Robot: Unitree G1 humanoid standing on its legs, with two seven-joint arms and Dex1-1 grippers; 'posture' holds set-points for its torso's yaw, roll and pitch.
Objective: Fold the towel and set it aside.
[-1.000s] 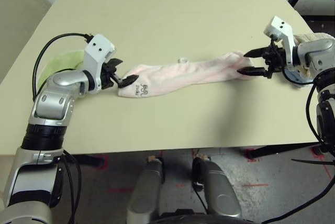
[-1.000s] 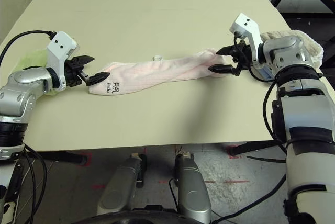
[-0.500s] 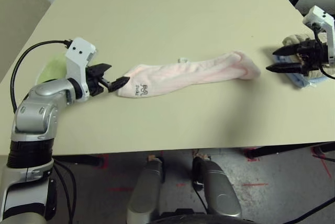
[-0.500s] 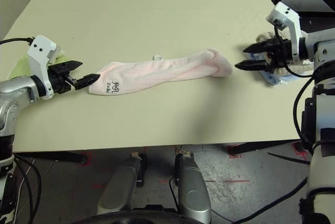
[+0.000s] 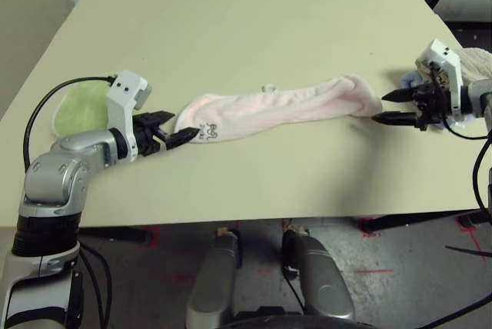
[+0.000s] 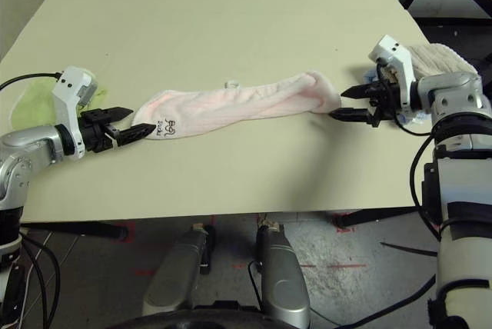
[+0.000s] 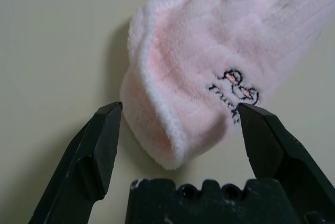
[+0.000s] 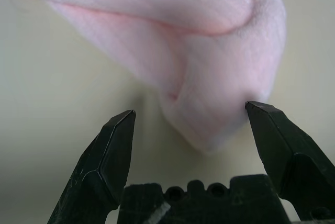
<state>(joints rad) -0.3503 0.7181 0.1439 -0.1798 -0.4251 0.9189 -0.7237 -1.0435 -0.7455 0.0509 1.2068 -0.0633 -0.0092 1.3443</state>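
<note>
Pink towel lies in a long strip between two wide-open grippers

The pink towel [image 5: 269, 110] lies on the table [image 5: 231, 29] in front of the robot, gathered into a long, loosely folded strip running from the left arm's side to the right arm's. The left gripper [image 5: 184, 123] is at the towel's left end, its fingers spread wide and holding nothing. That end carries the dark stitched motif [image 7: 235, 88] (a little drawing with some lettering under it), and white edging [image 7: 157, 98] curls around it.

The right gripper [image 5: 378, 108] is at the towel's right end, also opened wide with nothing in its grasp; a rounded corner of the towel shows just ahead of its fingers. Whether either gripper touches the cloth, I cannot tell.

A small white loop [image 5: 268, 88] sticks out from the towel's far edge, near the middle. Beyond the pink towel's left end lies a green towel [image 5: 81, 110]; beyond its right end, partly behind the right gripper, are a beige towel [image 5: 477, 64] and a blue towel [image 5: 411, 79].
</note>
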